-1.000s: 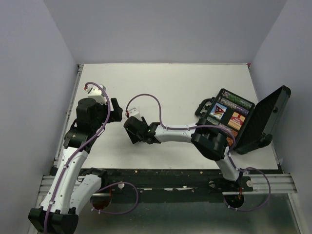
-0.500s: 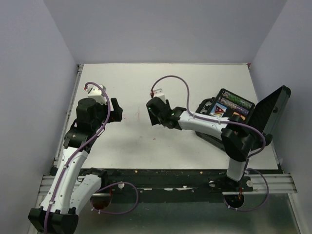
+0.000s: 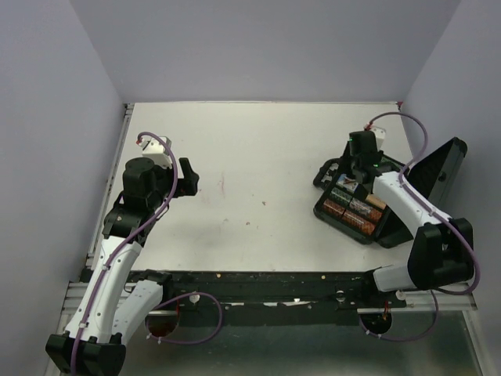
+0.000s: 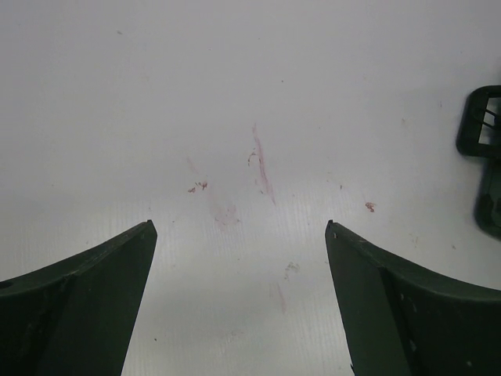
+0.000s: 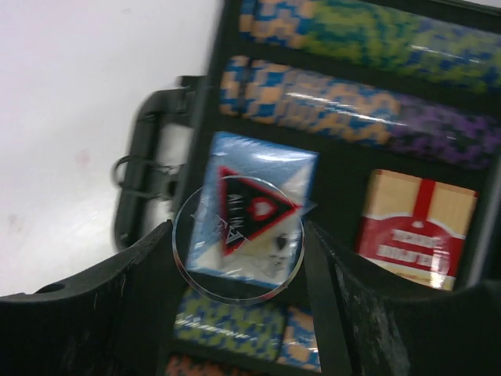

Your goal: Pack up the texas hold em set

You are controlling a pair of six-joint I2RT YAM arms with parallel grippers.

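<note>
Between the black fingers of the right gripper [image 5: 239,232] sits a clear round marker [image 5: 205,262]. Its rim meets a finger on each side, so this claw is clamped on the disc. Seen through the disc is a red-and-black triangular marker [image 5: 252,210], which appears to lie on the blue card box [image 5: 266,160] directly beneath. I cannot tell how far the disc hangs above that box.

Just right of the blue box, in the same row, lies a red card box [image 5: 415,227] with a tan top and a red cross band. Two chip rows [image 5: 352,106] run past the far ends of both boxes, striped blue, orange, green and purple. More chips show at the near edge, under the fingers. All of it rests in the black case [image 3: 354,211], which lies open and skewed on the right side of the white table [image 3: 266,149]. Its lid [image 3: 429,188] is raised on the right side. A black handle [image 3: 327,172] juts from the case's left edge.

Across the table, well apart from the case, the left gripper [image 4: 239,235] hangs over bare, faintly red-stained tabletop with its jaws spread wide and nothing between them.
</note>
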